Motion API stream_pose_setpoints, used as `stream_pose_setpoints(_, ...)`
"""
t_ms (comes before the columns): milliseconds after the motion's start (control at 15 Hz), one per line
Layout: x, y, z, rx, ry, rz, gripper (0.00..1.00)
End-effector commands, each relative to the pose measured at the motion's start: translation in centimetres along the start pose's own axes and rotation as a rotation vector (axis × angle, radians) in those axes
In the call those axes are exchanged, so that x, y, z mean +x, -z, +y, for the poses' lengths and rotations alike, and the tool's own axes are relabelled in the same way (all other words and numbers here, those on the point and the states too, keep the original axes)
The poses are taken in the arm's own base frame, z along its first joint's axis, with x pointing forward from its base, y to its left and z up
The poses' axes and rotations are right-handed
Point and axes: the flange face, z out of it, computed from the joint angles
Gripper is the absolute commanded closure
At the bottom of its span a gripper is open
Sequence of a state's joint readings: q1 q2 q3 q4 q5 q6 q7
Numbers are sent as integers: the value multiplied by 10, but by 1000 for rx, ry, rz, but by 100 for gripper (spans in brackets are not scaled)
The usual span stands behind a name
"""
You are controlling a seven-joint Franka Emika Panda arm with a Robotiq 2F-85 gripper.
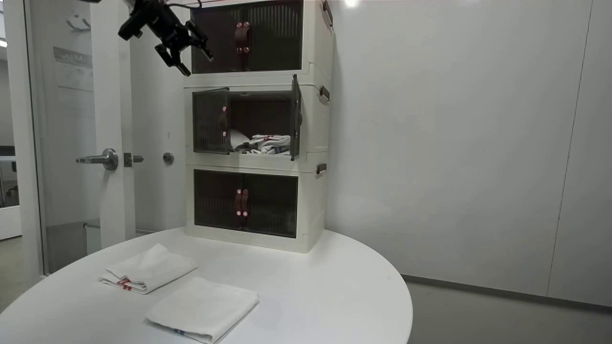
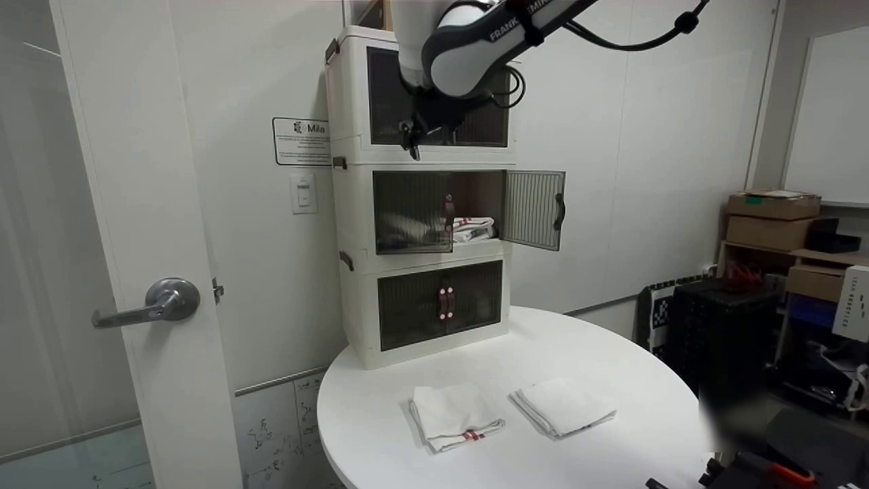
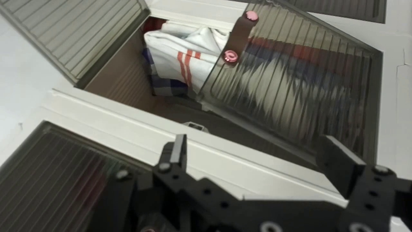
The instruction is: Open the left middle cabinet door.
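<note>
While the gripper (image 1: pixel 198 65) hangs in front of the top left of the white cabinet (image 1: pixel 315 124), its two fingers (image 3: pixel 336 164) are wide apart and hold nothing. The left middle door (image 1: pixel 208 122) is lower down, on the left half of the cabinet's middle row as you face it, and it sticks out a bit. Its strap handle (image 3: pixel 239 37) runs up and down along the edge nearest the cabinet's middle. I think the gripper needs to go down to that edge and swing it toward the cabinet's left side.
</note>
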State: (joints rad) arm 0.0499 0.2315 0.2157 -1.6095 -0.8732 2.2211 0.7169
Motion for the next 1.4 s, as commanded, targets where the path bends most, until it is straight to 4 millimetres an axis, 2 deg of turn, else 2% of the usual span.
stream_pose_setpoints(0,20,12,40,-1,111,-49,0)
stream_pose_setpoints(200,35,-6,65,46,165,-109,0)
stream_pose_setpoints(333,41,-22,75,124,191,-146,0)
stream_pose_setpoints(533,51,-32,69,282,197,-139,0)
stream_pose_setpoints(600,38,-27,74,210,186,-152,0)
stream_pose_setpoints(733,38,-33,72,217,189,-158,0)
stream_pose_setpoints(1000,38,-32,71,216,191,-157,0)
stream_pose_setpoints(1333,35,-33,76,458,398,-213,0)
